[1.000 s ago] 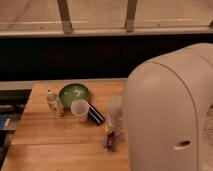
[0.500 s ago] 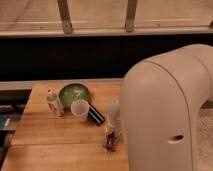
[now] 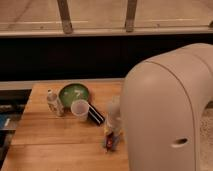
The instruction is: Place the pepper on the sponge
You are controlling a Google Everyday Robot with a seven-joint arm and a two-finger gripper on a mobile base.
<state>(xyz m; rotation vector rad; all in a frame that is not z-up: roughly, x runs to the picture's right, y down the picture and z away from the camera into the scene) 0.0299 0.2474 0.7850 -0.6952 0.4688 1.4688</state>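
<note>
1. My tool (image 3: 113, 133) hangs low over the front part of the wooden table (image 3: 55, 140), just left of the big pale shell of my arm (image 3: 170, 110), which fills the right side of the camera view.
2. I cannot tell whether the tool is open, closed or gripping anything; its lower end runs into the things beneath it.
3. The pepper (image 3: 108, 144) shows as a small dark red streak right under the tool, at or just above the table top. I cannot tell whether it is lying there or being held.
4. I cannot pick out the sponge with any certainty. The spot around the pepper is crowded by my tool, and my arm's shell covers the table to the right of it.
5. A black block with a white stripe (image 3: 96, 115) lies just left of the tool and behind it, set at a slant.
6. A pale translucent cup (image 3: 80, 109) stands upright, touching or nearly touching the block's left end.
7. A round green plate (image 3: 73, 93) sits just behind the cup.
8. A small clear bottle (image 3: 54, 103) stands upright, just beside the plate's left rim and near the cup.
9. Behind the table runs a dark wall, with a pale ledge and two slanted posts above it.
</note>
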